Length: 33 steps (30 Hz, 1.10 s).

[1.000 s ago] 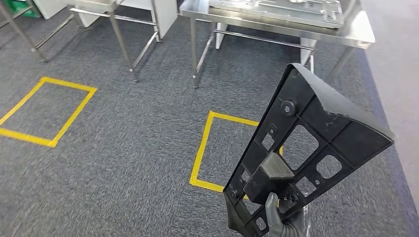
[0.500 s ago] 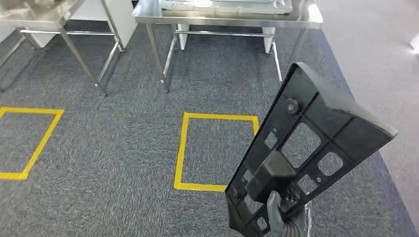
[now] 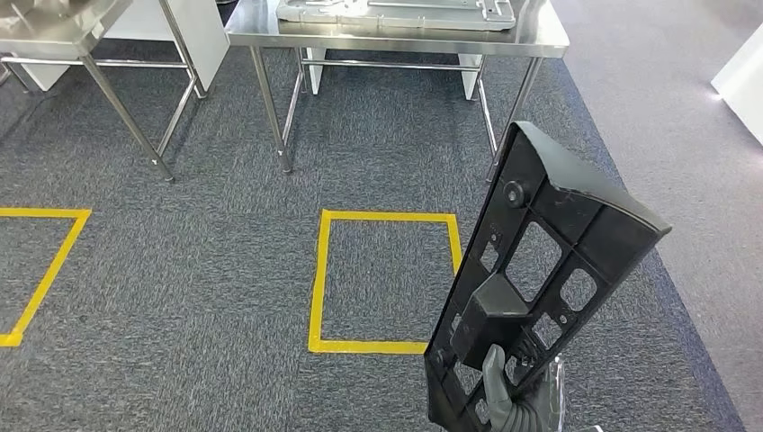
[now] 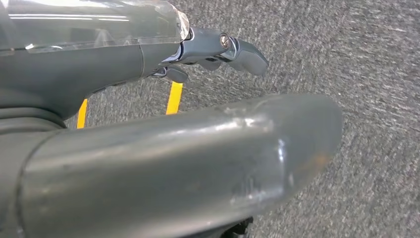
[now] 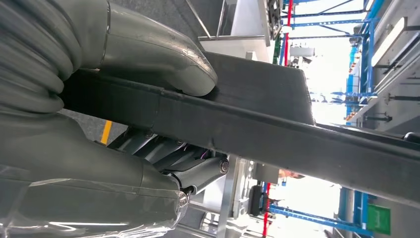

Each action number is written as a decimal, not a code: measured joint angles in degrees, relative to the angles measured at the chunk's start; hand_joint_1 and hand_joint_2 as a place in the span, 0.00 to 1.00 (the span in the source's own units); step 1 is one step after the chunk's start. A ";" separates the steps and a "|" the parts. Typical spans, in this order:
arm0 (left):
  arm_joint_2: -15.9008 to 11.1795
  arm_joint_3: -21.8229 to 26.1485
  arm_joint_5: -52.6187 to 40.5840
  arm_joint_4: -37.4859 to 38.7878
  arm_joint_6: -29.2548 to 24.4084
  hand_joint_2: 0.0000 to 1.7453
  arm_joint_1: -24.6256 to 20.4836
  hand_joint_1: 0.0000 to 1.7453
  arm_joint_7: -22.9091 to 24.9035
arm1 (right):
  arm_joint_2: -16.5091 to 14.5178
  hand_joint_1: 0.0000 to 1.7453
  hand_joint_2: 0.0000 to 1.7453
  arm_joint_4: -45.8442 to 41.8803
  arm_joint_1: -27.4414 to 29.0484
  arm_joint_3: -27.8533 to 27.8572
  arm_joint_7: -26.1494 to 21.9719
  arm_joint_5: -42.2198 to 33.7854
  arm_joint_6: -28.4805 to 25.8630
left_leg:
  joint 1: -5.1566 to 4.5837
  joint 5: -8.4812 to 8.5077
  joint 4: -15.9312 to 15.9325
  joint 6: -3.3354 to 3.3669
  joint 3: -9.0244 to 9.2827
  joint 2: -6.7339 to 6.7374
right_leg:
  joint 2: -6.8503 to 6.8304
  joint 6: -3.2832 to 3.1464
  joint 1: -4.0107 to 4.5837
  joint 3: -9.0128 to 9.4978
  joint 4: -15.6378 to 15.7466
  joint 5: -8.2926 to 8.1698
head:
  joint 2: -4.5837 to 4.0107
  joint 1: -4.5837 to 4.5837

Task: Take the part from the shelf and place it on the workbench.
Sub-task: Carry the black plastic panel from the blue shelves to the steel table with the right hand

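While right hand [image 3: 515, 400] grips part [image 3: 549, 270].

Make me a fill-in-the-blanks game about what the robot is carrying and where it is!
1. The black part is held by the robot's ____ hand.
2. The tape square on the carpet is ____.
3. The steel workbench stands ____ the square.
4. The left hand holds ____.

Missing words: right; yellow; beyond; nothing
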<state>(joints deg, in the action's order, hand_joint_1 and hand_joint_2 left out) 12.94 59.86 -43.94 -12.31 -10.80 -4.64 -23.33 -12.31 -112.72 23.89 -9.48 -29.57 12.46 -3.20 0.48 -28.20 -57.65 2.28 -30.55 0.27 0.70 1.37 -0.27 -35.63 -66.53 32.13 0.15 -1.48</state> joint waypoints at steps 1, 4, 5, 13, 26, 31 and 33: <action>0.00 0.01 -0.07 0.00 -0.02 0.00 0.01 0.00 0.01 | 0.01 1.00 1.00 0.09 0.04 -0.04 0.03 0.08 -0.25 | 0.00 -0.11 -0.02 0.05 0.06 0.06 | -0.09 0.29 -0.18 -2.09 -3.59 1.56 | 0.00 -0.06; 0.01 0.05 -0.32 0.00 -0.16 0.00 0.10 0.00 0.12 | 0.07 1.00 1.00 0.48 0.17 -0.11 0.20 0.16 -0.80 | 0.07 -0.75 -0.06 -0.16 0.76 0.13 | -0.34 0.61 -0.62 -4.72 -6.25 0.81 | 0.00 -0.08; 0.01 0.07 -0.38 0.00 -0.20 0.00 0.13 0.00 0.17 | 0.08 1.00 1.00 0.57 0.19 -0.16 0.24 0.18 -0.92 | 0.12 -1.09 -0.05 -0.32 1.26 0.12 | -0.47 0.57 -0.70 -3.56 -3.16 -1.51 | 0.00 -0.08; 0.03 0.14 -0.70 0.00 -0.79 0.00 0.00 0.00 0.45 | 0.28 1.00 1.00 1.13 0.54 -1.15 0.50 0.30 -1.87 | 0.14 -2.90 -1.74 -2.95 3.32 0.35 | -1.04 -2.47 -0.10 2.07 7.88 -4.80 | 0.01 0.11; -0.14 0.24 -1.58 0.00 -0.84 0.00 0.41 0.00 1.05 | 0.50 1.00 1.00 2.78 0.34 -2.60 2.72 1.14 -5.28 | -1.23 0.69 -2.38 -0.19 -4.10 -0.52 | 0.11 -2.65 1.10 8.95 7.95 0.18 | 0.01 0.56; -0.04 0.23 -1.81 0.00 -0.76 0.00 0.07 0.00 1.01 | 0.89 1.00 1.00 3.43 -0.17 -3.60 3.75 2.08 -6.57 | -0.28 0.53 -0.03 0.58 -0.31 -0.48 | -0.36 -0.89 0.66 3.57 -2.06 2.05 | 0.01 0.01; -0.02 0.23 -1.87 0.00 -0.76 0.00 0.07 0.00 1.02 | 1.25 1.00 1.00 3.87 -0.29 -4.09 4.02 2.30 -7.11 | -0.04 -0.30 0.14 0.32 0.61 -0.57 | -0.39 -0.09 -0.07 -1.09 -6.77 4.77 | 0.01 -0.10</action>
<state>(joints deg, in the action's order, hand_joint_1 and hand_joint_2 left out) 12.92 60.09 -45.81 -12.31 -11.56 -4.57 -22.31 -11.06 -108.85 23.60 -13.57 -25.55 14.75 -10.32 0.44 -28.51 -57.51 2.60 -29.94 -0.31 0.32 1.28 -0.34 -36.73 -73.30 36.89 0.16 -1.58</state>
